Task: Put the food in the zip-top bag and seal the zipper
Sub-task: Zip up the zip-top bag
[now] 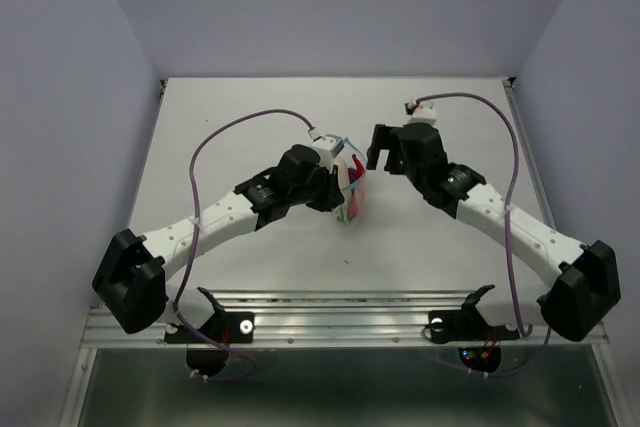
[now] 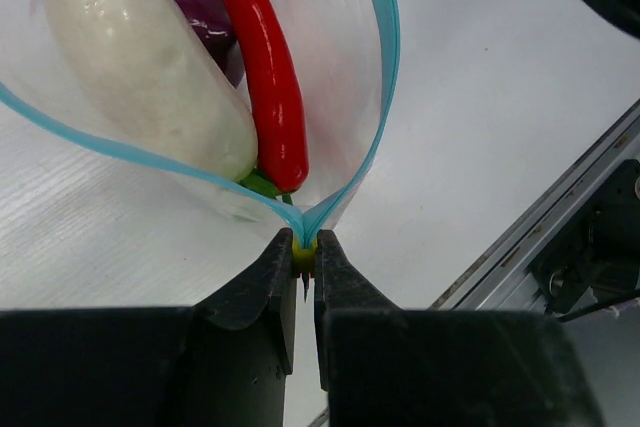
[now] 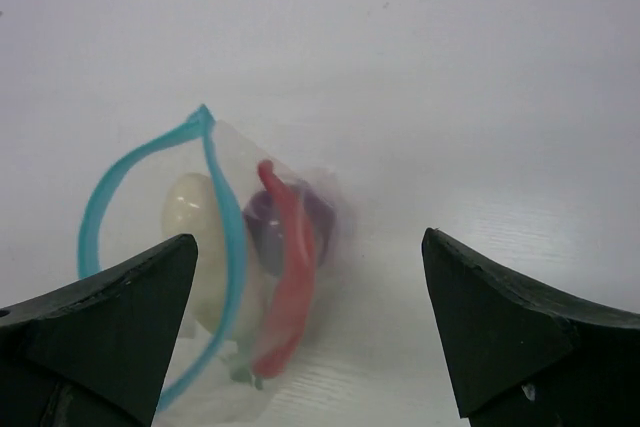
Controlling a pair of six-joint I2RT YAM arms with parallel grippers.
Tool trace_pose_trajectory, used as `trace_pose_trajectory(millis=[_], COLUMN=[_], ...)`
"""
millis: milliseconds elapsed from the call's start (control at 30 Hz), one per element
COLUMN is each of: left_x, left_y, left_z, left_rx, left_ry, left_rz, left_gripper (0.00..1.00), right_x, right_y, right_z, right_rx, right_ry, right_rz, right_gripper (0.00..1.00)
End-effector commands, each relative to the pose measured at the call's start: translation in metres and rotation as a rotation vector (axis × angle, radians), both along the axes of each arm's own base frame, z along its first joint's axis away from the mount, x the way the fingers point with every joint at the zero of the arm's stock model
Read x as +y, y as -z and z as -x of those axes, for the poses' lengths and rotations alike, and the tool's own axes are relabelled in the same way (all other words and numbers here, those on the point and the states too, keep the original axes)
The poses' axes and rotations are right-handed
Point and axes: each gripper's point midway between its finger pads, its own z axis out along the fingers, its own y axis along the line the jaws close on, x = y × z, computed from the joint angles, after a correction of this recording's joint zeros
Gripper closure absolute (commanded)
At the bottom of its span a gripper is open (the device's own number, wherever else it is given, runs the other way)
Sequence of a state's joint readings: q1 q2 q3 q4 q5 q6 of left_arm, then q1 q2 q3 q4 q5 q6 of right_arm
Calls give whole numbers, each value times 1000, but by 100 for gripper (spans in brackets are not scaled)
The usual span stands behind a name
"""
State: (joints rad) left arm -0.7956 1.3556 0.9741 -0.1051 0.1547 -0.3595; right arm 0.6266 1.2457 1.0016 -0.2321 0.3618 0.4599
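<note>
Between the left gripper's (image 2: 305,259) closed tips: one corner of the zip-top bag (image 2: 335,117), its mouth gaping.
Ahead of those tips the zipper (image 2: 389,57) splits into two blue strips bowed apart. White radish (image 2: 150,67), purple onion (image 2: 200,7) and red chili (image 2: 268,77) lie within the clear plastic, chili nearest the pinched corner. Wide and empty, the right gripper (image 3: 309,239) has the bag just ahead, nearer one finger, untouched. Bare white table (image 3: 470,87) spreads beyond it.

Left fingers (image 2: 262,292) pinched close together; right fingers (image 3: 500,317) spread wide; both wrists apparently tilted downward.
</note>
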Motion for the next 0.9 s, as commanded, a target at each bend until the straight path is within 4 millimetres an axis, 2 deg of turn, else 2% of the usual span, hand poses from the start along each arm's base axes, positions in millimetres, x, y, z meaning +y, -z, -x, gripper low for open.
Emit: trace_pose_trajectory(millis=[0, 33, 67, 100, 200, 233, 433, 567, 600, 667, 767, 800, 833, 867], left_x=[-1, -1, 0, -1, -1, -1, -2, 0, 1, 2, 5, 6, 8, 11], left_y=[-13, -12, -12, -13, -15, -16, -17, -15, -14, -15, -11, -10, -7, -5], left_z=[3, 3, 2, 1, 1, 1, 1, 1, 1, 1, 6, 8, 11, 10], left_rx=[-77, -76, -79, -84, -96, -102, -108, -109, -108, -109, -88, -88, -82, -87], left_ry=[43, 39, 32, 30, 27, 27, 37, 21, 17, 7, -2, -8, -15, -31], left_rz=[9, 8, 4, 4, -1, 0, 0, -5, -6, -2, 7, 11, 17, 12], left_gripper=[100, 100, 100, 100, 100, 100, 100, 100, 100, 100, 69, 47, 36, 30], right_x=[37, 44, 49, 55, 62, 60, 49, 39, 35, 28, 20, 19, 21, 22], right_y=[-40, -43, -23, -31, 2, 9, 31, 41, 41, 47, 53, 51, 54, 55], right_z=[-30, -35, -41, -46, -46, -46, -53, -63, -65, -65, -61, -59, -55, -52], right_rx=[-60, -59, 0, -1, 99, 119, 162, 175, 175, 193, 215, 211, 226, 232], right_ry=[-198, -230, -247, -258, -288, -274, -209, -101, -70, -15, 32, 33, 18, 12], right_rz=[128, 139, 191, 188, 214, 221, 281, 296, 302, 311, 311, 302, 292, 278], right_gripper=[0, 0, 0, 3, 17, 21, 32, 63, 80, 99, 99, 99, 99, 99])
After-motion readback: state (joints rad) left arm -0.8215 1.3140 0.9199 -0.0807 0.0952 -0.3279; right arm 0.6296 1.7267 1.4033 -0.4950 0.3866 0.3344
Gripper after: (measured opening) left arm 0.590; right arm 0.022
